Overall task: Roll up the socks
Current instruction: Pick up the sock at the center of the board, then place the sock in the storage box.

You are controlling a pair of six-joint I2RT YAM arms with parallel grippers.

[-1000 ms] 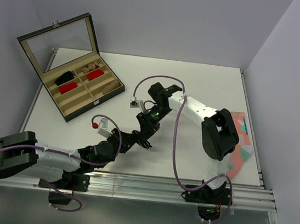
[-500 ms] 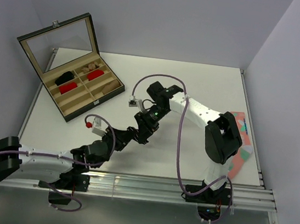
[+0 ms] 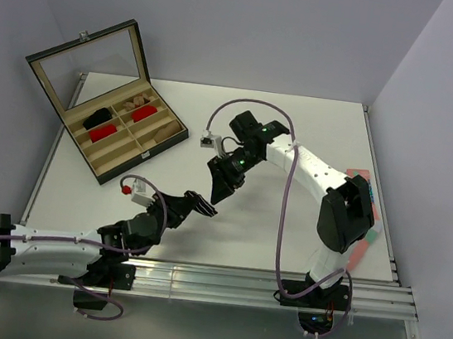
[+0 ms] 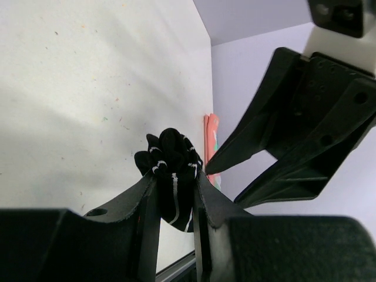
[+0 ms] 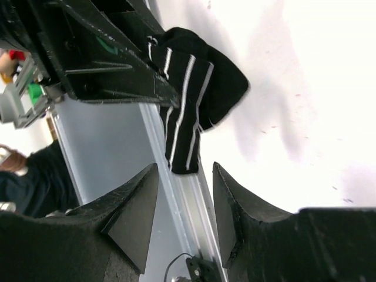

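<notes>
One black sock [image 5: 197, 88] with thin white stripes, bunched up, is pinched in the left gripper [image 4: 175, 177] over the desk [image 4: 88, 88]. The right gripper [image 5: 185, 175] is spread just beside it.

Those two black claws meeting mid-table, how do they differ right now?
The left gripper has its jaws closed on a black striped sock; the right gripper has its jaws spread and holds nothing. The left gripper reaches in from the left, the right gripper from the right. Both are black and two-fingered.
</notes>
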